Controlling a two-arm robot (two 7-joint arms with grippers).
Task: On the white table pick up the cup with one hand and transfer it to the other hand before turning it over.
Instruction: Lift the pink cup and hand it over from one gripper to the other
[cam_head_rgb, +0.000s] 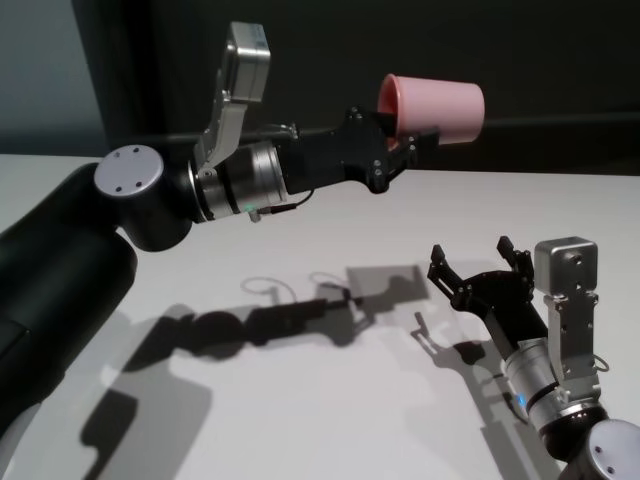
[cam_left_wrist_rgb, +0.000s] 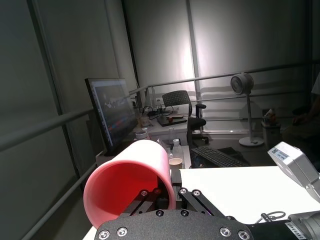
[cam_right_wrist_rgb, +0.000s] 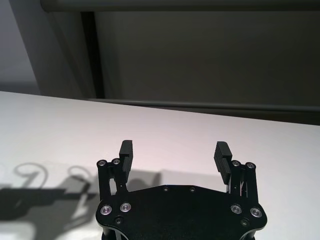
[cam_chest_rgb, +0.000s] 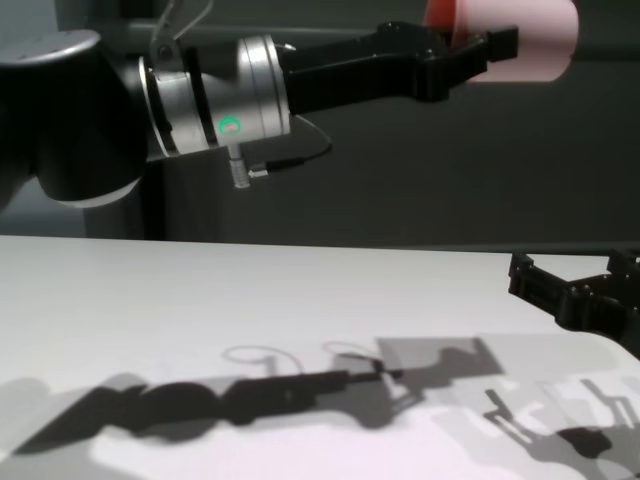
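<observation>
The pink cup (cam_head_rgb: 440, 108) hangs high above the white table (cam_head_rgb: 560, 205), lying sideways with its mouth turned back toward my left arm. My left gripper (cam_head_rgb: 403, 140) is shut on the cup's wall at the rim. The left wrist view looks into the cup (cam_left_wrist_rgb: 125, 185), just beyond that gripper (cam_left_wrist_rgb: 167, 192). In the chest view the cup (cam_chest_rgb: 535, 40) and left gripper (cam_chest_rgb: 470, 55) sit near the upper edge. My right gripper (cam_head_rgb: 478, 262) stands open and empty, low over the table, below and to the right of the cup. Its fingers (cam_right_wrist_rgb: 221, 154) are spread wide.
Shadows of both arms fall across the bare tabletop (cam_chest_rgb: 150, 300). A dark wall rises behind the table's far edge (cam_right_wrist_rgb: 210, 107). In the left wrist view, a desk with a monitor (cam_left_wrist_rgb: 111, 112), a keyboard and a fan stands beyond the table.
</observation>
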